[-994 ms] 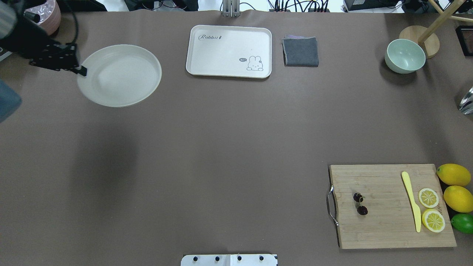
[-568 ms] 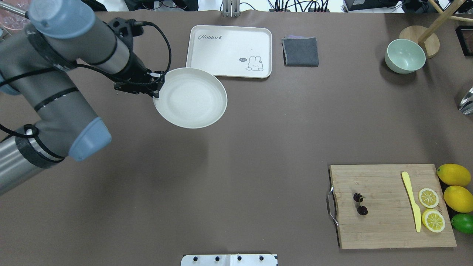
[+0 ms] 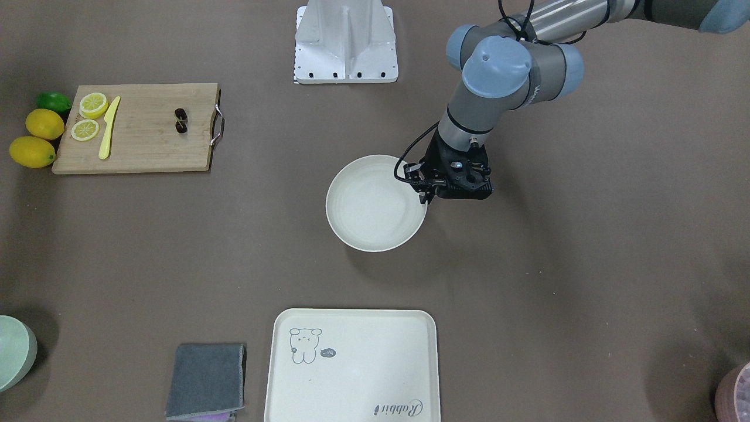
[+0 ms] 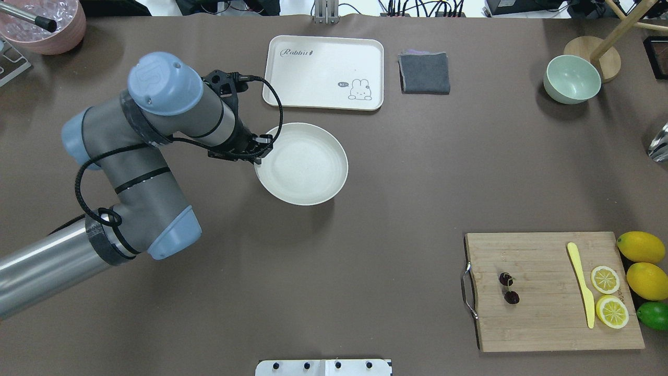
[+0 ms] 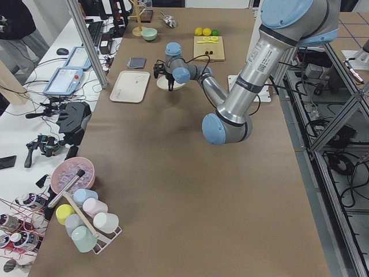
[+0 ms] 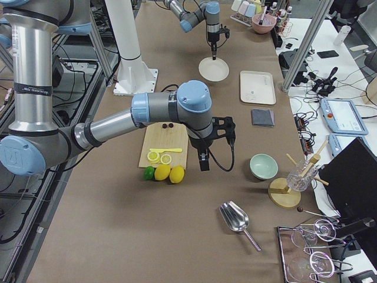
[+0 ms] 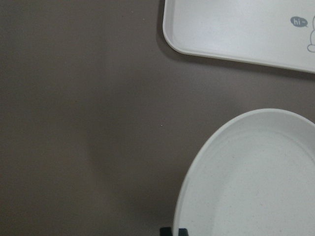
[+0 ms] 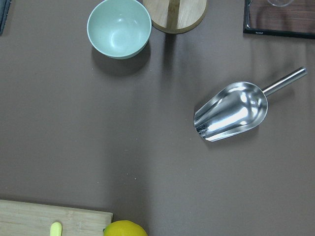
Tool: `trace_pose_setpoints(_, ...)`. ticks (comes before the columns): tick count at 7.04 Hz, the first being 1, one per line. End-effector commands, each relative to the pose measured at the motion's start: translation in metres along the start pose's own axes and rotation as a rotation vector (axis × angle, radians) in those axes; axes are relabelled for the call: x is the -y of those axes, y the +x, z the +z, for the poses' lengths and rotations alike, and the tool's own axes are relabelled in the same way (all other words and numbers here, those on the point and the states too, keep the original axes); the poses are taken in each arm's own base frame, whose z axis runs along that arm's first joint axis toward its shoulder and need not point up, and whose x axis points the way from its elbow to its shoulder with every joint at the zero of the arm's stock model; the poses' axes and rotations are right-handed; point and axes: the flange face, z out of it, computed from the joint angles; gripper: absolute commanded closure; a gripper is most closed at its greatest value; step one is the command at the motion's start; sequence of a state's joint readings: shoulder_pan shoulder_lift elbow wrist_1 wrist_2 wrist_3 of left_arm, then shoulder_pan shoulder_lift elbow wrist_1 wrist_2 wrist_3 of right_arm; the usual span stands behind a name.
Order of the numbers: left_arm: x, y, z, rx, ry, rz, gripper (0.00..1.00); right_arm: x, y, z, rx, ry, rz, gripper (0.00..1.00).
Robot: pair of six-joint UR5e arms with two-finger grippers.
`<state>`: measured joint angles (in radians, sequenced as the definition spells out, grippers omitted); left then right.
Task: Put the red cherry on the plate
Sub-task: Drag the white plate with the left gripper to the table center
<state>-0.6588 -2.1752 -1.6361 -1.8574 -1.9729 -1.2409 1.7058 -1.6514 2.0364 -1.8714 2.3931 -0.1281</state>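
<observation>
The off-white round plate (image 4: 305, 164) is near the table's middle, just in front of the tray, and casts a shadow on the cloth below. My left gripper (image 4: 259, 156) is shut on the plate's left rim; in the left wrist view its fingertips (image 7: 174, 231) pinch the plate (image 7: 256, 182) at the bottom edge. The red cherry (image 4: 507, 288), a dark pair on a stem, lies on the wooden cutting board (image 4: 543, 324) at the near right, far from the plate. My right gripper (image 6: 202, 160) hangs above the lemons and shows only in the exterior right view, wide open.
A cream tray (image 4: 323, 73) with a rabbit drawing, a grey cloth (image 4: 424, 73) and a pale green bowl (image 4: 571, 78) line the far side. The board also holds a yellow knife (image 4: 580, 284) and lemon slices; whole lemons (image 4: 641, 246) lie beside it. A metal scoop (image 8: 231, 112) lies right.
My left arm has carried the plate from the far left of the table to the right and nearer, now just in front of the tray. The cherry has not moved.
</observation>
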Motion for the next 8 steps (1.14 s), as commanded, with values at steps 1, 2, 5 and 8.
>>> trace_pose_setpoints(1,-0.028,0.014,0.025,-0.054,0.021,-0.047,1.0,-0.002,-0.001,-0.001,-0.001,0.003,-0.002,0.0)
trace_pose_setpoints(2,-0.044,0.022,0.034,-0.055,0.003,-0.043,1.0,-0.003,0.0,-0.001,-0.001,0.003,-0.001,0.0)
trace_pose_setpoints(5,-0.075,0.03,0.052,-0.077,0.02,-0.058,1.0,-0.008,-0.001,-0.003,-0.001,0.005,-0.001,0.0)
trace_pose_setpoints(8,-0.095,0.008,0.067,-0.118,0.044,-0.03,0.73,-0.013,-0.001,-0.008,-0.005,0.016,0.003,0.0)
